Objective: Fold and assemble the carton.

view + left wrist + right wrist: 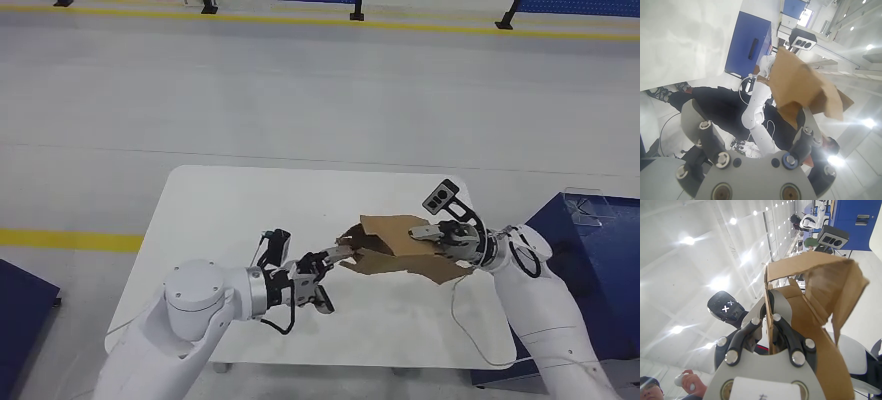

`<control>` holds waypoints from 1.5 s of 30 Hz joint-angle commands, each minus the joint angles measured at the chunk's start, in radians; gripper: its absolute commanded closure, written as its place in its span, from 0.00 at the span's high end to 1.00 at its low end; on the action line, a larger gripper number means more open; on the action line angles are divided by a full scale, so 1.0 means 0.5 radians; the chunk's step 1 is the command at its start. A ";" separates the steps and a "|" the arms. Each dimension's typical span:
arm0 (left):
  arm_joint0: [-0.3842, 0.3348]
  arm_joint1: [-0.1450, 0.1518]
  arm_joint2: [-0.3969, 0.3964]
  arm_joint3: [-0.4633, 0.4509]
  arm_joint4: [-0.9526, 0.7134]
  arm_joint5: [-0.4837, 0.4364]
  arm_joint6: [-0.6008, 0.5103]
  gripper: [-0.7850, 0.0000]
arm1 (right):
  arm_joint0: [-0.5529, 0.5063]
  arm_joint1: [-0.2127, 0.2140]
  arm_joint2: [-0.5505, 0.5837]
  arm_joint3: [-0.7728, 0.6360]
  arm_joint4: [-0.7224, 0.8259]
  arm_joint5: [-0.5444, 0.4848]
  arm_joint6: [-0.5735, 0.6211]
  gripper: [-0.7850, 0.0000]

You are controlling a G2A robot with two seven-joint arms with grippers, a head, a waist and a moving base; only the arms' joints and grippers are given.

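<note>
Between the right claw's (769, 308) closed jaws sits one thin wall of the carton (400, 245), pinched edge-on. That arm seems to serve as the anchor, holding the half-formed box up off the desk (220, 200), right of centre in the top view. The flaps hang loose and partly bent, and one panel curls over the hollow inside.

The left claw (326, 276), at lower centre of that view, is spread wide and faces the carton's near corner. One finger (809, 117) lies at a dangling flap; whether it touches I cannot tell. That stance would suit pushing or catching a flap next.

Room is generous toward the upper left of the desk. The desk's right edge and a blue cabinet (600, 260) lie close behind the right arm.
</note>
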 commanded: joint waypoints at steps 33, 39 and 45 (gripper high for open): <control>0.017 -0.018 -0.089 0.156 -0.471 0.073 0.221 1.00 | -0.078 0.029 0.128 -0.123 -0.148 -0.367 -0.368 0.00; 0.018 0.010 -0.099 0.089 -0.321 0.071 0.109 1.00 | -0.130 0.031 0.133 -0.188 -0.218 -0.439 -0.398 0.00; -0.019 0.024 -0.034 0.071 -0.231 0.177 0.045 1.00 | -0.191 0.031 0.116 -0.255 -0.249 -0.457 -0.379 0.00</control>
